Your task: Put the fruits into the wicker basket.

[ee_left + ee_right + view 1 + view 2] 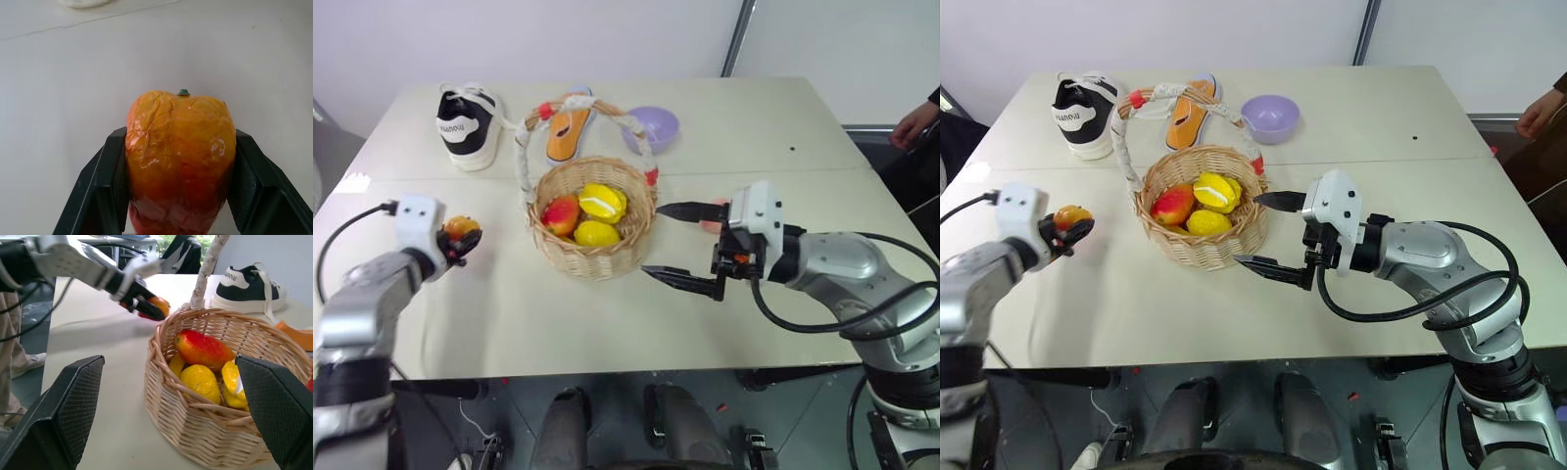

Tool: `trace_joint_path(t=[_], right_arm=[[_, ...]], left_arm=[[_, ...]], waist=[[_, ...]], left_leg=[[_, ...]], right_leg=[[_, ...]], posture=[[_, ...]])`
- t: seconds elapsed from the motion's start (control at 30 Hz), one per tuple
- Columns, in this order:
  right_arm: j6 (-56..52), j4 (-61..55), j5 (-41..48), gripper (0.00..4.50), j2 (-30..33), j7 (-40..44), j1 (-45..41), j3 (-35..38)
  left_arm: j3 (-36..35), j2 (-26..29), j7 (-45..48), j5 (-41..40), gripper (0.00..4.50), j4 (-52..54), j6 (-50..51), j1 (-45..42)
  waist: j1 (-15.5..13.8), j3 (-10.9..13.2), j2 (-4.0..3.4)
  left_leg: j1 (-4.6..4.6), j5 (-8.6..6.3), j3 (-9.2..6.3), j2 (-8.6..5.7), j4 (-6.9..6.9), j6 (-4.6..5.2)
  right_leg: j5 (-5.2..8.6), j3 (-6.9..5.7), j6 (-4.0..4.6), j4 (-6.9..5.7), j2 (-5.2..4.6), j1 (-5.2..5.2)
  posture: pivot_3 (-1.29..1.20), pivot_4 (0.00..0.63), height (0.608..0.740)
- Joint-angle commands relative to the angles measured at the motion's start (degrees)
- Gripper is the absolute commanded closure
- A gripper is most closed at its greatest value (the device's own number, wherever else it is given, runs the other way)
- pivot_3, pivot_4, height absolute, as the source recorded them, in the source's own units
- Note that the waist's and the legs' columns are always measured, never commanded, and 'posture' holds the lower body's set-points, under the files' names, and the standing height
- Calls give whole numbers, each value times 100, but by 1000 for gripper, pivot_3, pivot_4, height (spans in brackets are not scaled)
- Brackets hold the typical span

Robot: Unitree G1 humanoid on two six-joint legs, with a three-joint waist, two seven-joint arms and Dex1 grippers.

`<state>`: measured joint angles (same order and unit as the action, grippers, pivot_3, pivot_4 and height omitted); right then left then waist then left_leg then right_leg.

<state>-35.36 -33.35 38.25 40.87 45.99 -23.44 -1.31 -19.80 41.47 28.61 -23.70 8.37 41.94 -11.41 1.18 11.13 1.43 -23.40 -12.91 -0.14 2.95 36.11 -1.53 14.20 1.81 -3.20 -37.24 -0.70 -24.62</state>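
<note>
the table [607, 323] carries everything. the basket [594, 257] stands near its middle and serves as the landmark here.

status of the load: inside the basket lie a red mango [562, 213] and at least two lemons [602, 203]. these count as done.

outstanding items:
- an orange fruit [461, 227] is well to the left of the basket, clamped between the fingers of the left gripper [465, 241]. the left wrist view shows both pads pressed against its sides, so the jaws are closed on it. it is held above the table, not yet over the rim.
- a pink fruit [710, 223] rests on the table just right of the basket, mostly hidden behind the right gripper [690, 245]. it appears untouched.

the right gripper points toward the basket from the right with its jaws spread wide and nothing between them.

behind the basket stand a shoe [467, 125], a sandal [569, 125] and a bowl [652, 128]; none belongs in the load.

judgement: the task is over half complete; two fruits remain, one already in hand.
</note>
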Motion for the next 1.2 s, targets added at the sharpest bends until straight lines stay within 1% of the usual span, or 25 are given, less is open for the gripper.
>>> trace_joint_path(t=[0.03,0.07,0.13,0.23,0.3,0.33,0.4,0.47,0.5,0.53,0.57,0.6,0.7,0.83,0.93,1.0,1.2], right_arm=[[197,152,-57,0,150,132,-55,362],[229,254,-79,0,186,163,-48,414],[265,393,-115,0,217,209,-35,482],[361,540,-223,0,228,259,8,496],[406,605,-279,0,218,243,52,529],[403,632,-283,0,205,207,87,571],[394,661,-321,0,182,129,143,620],[354,731,-422,0,186,-15,223,686],[390,874,-632,0,226,-137,279,687],[480,1083,-911,0,268,-275,324,662],[627,1346,-1241,0,285,-442,333,606],[730,1578,-1472,0,241,-602,316,577],[786,2182,-1698,0,-81,-958,130,578],[1023,3152,-2073,0,-330,-1046,-206,421],[1207,4036,-2234,0,-431,-874,-572,341],[1242,4393,-2242,0,-492,-776,-731,343],[1006,4911,-2135,0,-655,-501,-892,395]], left_arm=[[-693,283,969,-1510,2454,1868,299,228],[-656,266,992,-1828,2454,2181,397,141],[-388,47,641,-2324,2454,2473,713,-338],[510,-219,184,-1898,2454,2536,744,-966],[1175,-433,-77,-1406,2454,2251,632,-1366],[1373,-601,-179,-1284,2454,2064,594,-1530],[1553,-792,-248,-1116,2454,1796,495,-1687],[1643,-940,-262,-1021,1396,1624,410,-1764],[1703,-976,-213,-973,990,1603,333,-1773],[1767,-984,-114,-926,432,1621,224,-1763],[1729,-1018,61,-1043,26,1672,135,-1720],[1680,-1025,250,-1155,26,1723,34,-1658],[1470,-934,883,-1574,26,1823,-128,-1375],[1476,-702,1473,-1844,26,2056,-182,-986],[1495,-657,1579,-2029,26,2305,-135,-788],[1512,-635,1575,-2091,26,2400,-88,-718],[1570,-636,1415,-2056,26,2503,-91,-600]], waist=[[-67,0,2],[-97,0,1],[-179,0,-2],[-175,-2,-2],[-151,-2,-1],[-134,-1,-1],[-97,-1,-1],[-36,-1,-1],[-21,-1,-1],[-14,-1,-1],[-16,-1,-1],[-20,-1,-1],[3,-2,-2],[0,0,-6],[-19,0,-6],[-33,0,-6],[-27,0,-7]], left_leg=[[-1,0,0,-1,1,0],[-1,0,-3,-3,3,-1],[0,3,2,-8,11,-6],[3,4,5,-17,35,-7],[2,4,10,-19,39,-6],[1,4,9,-19,39,-6],[1,4,5,-17,36,-4],[0,3,-1,-11,26,-3],[4,3,-2,-11,16,-3],[4,3,-4,-8,11,-3],[5,3,-8,-6,10,-2],[5,3,-12,-6,8,-3],[6,4,-8,-7,10,-3],[8,4,-5,-7,11,-3],[6,4,-4,-8,13,-3],[4,4,-2,-10,15,-3],[4,4,-4,-10,13,-2]], right_leg=[[9,-1,16,1,-4,0],[12,-10,20,3,-10,6],[13,-25,22,7,-26,20],[12,-23,20,10,-29,40],[11,-16,17,12,-27,43],[11,-15,13,12,-23,42],[5,-15,-5,9,-17,38],[2,-15,-11,7,-8,32],[2,-15,-14,5,-6,29],[2,-15,-14,3,-2,25],[2,-15,-14,1,2,23],[2,-16,-13,-1,5,21],[2,-14,-11,-2,5,19],[2,-8,-11,-6,5,18],[6,-8,-4,-6,4,18],[11,-6,5,-5,2,18],[2,-6,-11,-5,3,18]], posture=[[0,150,740],[0,150,740],[0,150,740],[0,150,740],[0,150,740],[0,150,740],[0,150,740],[0,150,740],[0,150,740],[0,150,740],[0,150,740],[0,150,740],[0,150,740],[0,150,740],[0,150,740],[0,150,740],[0,150,740]])
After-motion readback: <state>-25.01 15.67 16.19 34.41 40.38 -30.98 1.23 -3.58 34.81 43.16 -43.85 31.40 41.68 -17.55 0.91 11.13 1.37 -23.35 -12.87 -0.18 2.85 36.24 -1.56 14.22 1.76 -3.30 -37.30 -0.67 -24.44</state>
